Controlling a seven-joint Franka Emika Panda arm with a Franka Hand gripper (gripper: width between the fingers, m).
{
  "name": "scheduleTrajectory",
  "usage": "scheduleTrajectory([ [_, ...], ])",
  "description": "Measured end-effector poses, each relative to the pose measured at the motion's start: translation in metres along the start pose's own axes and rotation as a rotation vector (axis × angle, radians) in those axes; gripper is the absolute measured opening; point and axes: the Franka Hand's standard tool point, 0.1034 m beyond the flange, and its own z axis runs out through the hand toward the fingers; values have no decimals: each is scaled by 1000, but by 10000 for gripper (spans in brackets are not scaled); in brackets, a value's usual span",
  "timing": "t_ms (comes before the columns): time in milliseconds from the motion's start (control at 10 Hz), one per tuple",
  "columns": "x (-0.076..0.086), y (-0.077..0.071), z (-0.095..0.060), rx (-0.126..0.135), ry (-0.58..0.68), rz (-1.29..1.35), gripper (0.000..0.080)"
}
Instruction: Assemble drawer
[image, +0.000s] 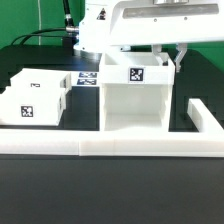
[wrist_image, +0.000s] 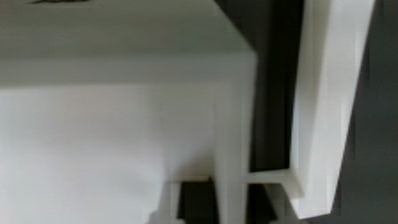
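The drawer's large white housing (image: 135, 100) stands mid-table with a tag on its top. One open-top tray (image: 35, 97) with tags lies to the exterior view's left of it. The second tray is behind the first. My gripper (image: 178, 56) is at the housing's upper right edge. In the wrist view the gripper (wrist_image: 228, 198) has its dark fingers (wrist_image: 194, 205) on either side of a thin white wall of the housing (wrist_image: 125, 110), and it looks shut on that wall. Another thin white wall (wrist_image: 320, 90) runs alongside across a dark gap.
The long low white border wall (image: 110, 148) runs along the front and turns up at the exterior view's right (image: 205, 118). The marker board (image: 88, 76) lies behind, between the trays and the housing. The arm's white body fills the top of the exterior view.
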Motion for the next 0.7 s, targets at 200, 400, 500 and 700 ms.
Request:
scheduleTrajectory([
  [200,-19,-13,-3,0,-7,274,38],
  [400,-9,-10,-3,20,-2,455,38],
  [500,-7,-10,-3,24,8,484,38],
  [700,-5,-14,-7,42,9,608,39],
])
